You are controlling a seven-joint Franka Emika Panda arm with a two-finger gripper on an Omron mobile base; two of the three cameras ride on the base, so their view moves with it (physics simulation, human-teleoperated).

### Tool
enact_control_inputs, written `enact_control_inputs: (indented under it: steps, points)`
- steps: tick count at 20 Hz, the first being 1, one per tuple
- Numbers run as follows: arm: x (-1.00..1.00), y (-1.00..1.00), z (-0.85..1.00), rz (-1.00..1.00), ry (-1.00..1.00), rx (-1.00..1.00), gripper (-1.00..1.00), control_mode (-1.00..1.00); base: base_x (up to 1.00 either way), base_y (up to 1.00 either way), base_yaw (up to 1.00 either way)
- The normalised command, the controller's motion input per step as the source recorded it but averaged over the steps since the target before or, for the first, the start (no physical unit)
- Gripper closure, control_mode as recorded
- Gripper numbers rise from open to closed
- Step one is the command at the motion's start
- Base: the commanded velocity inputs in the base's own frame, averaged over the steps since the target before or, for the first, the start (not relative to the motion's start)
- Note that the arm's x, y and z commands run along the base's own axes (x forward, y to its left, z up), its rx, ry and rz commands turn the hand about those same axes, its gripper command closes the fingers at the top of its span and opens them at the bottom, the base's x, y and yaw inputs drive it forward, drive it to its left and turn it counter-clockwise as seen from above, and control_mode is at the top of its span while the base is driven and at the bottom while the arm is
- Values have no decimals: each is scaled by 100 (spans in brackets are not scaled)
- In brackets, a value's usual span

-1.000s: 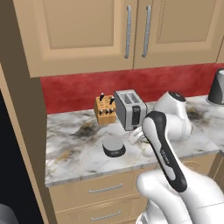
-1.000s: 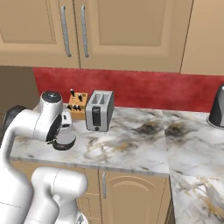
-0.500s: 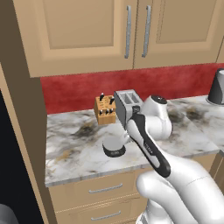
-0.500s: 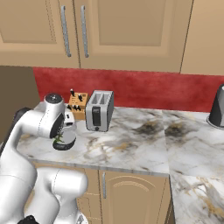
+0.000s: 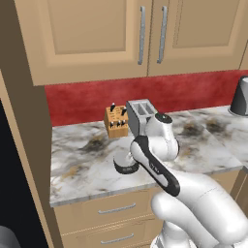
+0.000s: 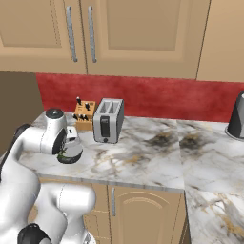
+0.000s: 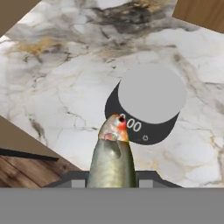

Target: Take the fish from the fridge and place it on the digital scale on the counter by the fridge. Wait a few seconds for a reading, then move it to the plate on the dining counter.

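Observation:
My gripper (image 7: 111, 180) is shut on the fish (image 7: 111, 153), a slender olive-green fish with a reddish head that points away from the hand. Just beyond its head the digital scale (image 7: 151, 94) sits on the marble counter, a pale grey disc on a dark base with a lit display. From the right base view the gripper (image 6: 66, 147) hangs low over the scale (image 6: 71, 154), with a bit of the green fish (image 6: 61, 153) at its left edge. My forearm hides part of the scale (image 5: 124, 165) in the left base view. The plate and the dining counter are out of view.
A silver toaster (image 6: 108, 120) and a wooden knife block (image 6: 85, 114) stand behind the scale by the red backsplash. A dark kettle (image 6: 237, 116) sits at the far right. Wall cabinets (image 5: 145, 34) hang above. The black fridge (image 5: 12, 189) borders the counter's left end.
The arm has swung left and dropped, carrying the hand and the fish from right of the scale to just over it. The grip has not changed.

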Motion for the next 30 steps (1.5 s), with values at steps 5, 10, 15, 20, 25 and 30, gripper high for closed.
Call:
enact_control_inputs:
  steps: [5,10,15,20,25,30]
  points:
    - [28,18,-28,0,-9,-1,100,-100,0,0,0]
    - [42,6,-23,0,-5,0,100,-100,0,0,0]
    - [41,0,-17,0,0,0,100,-100,0,0,0]
    - [37,8,-3,0,-1,0,100,-100,0,0,0]
    - [21,10,-1,0,-1,0,100,-100,0,0,0]
    - [25,5,-9,0,0,0,100,-100,0,0,0]
